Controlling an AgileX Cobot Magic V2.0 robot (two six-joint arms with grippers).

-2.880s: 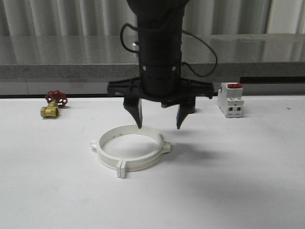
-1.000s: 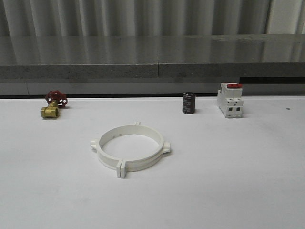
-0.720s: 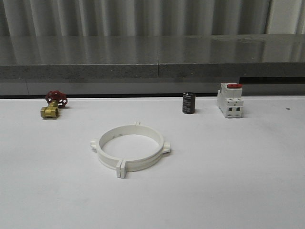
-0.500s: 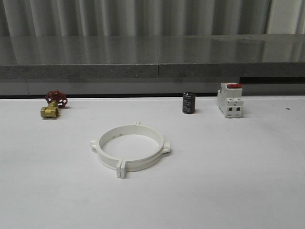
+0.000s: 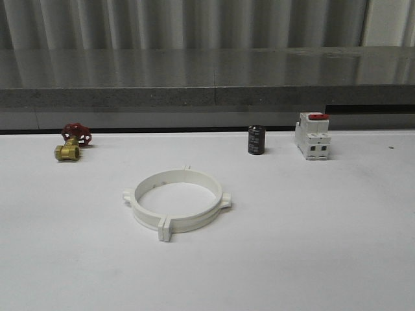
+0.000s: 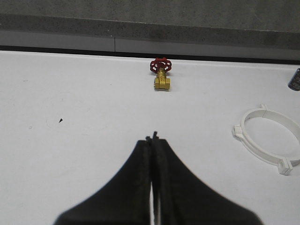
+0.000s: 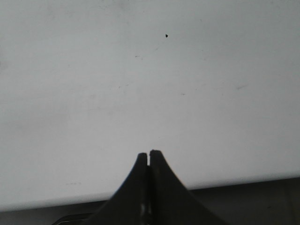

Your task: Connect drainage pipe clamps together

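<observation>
The drainage pipe clamps (image 5: pixel 176 202) already sit as one ring on the counter (image 5: pixel 311 233), so both pincers, left pincer (image 6: pixel 153 138) and right pincer (image 7: pixel 148 154), pressed together and holding nothing, should keep off it.

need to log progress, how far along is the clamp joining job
It looks done: the drainage pipe clamps sit as one closed ring on the table, end tabs meeting at the near seam. Nothing is in hand; the left pincer and right pincer are shut and empty. Nothing visibly remains.
</observation>
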